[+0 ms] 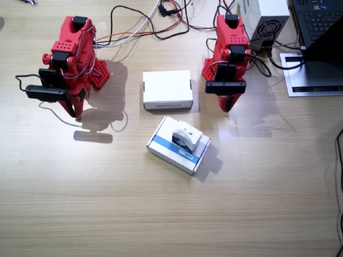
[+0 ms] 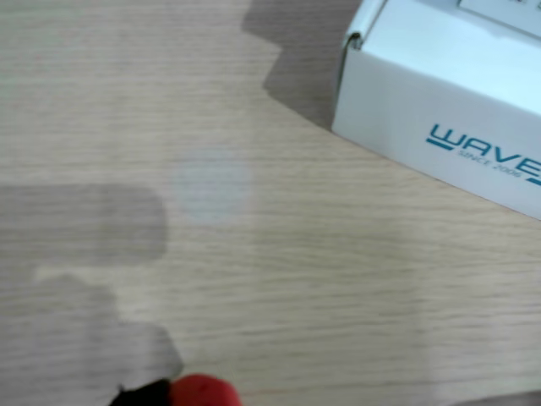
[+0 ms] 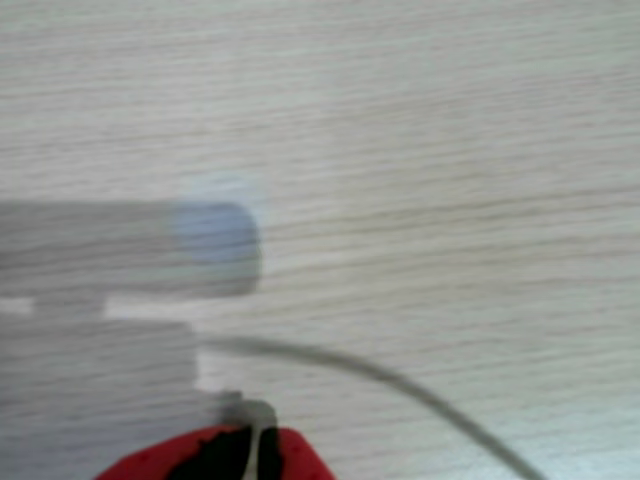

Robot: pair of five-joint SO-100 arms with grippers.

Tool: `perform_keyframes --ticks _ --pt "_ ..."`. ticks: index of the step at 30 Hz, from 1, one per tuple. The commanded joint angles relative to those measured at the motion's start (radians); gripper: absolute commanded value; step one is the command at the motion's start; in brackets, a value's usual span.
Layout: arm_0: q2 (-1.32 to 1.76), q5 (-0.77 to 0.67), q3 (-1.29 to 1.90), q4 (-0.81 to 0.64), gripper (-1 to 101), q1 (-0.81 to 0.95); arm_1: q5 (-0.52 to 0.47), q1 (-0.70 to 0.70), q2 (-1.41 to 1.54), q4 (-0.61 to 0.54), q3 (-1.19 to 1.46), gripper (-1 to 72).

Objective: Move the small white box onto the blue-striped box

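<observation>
Small white box point(image 1: 186, 135) atop blue-striped box point(image 1: 178, 145)

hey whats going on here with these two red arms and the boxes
Nothing is being handled right now. The small white box already sits on top of the blue-striped box near the middle of the table. Both arms are folded back: the right gripper and the left gripper hang near the table, holding nothing. A plain white box lies between the arms, untouched.
</observation>
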Motion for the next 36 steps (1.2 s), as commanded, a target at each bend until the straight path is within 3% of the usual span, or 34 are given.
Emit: perform_keyframes --ticks 1,30,36 --pt "0.028 0.011 -0.017 0.003 0 -0.018 0.008 0.0 0.025 0.018 -0.011 0.2" --pt "0.028 0.011 -0.017 0.003 0 -0.018 -0.005 0.025 0.025 0.017 -0.011 0.2" --pt "0.028 0.011 -0.017 0.005 0 -0.018 0.028 -0.025 0.025 0.023 -0.011 0.2"
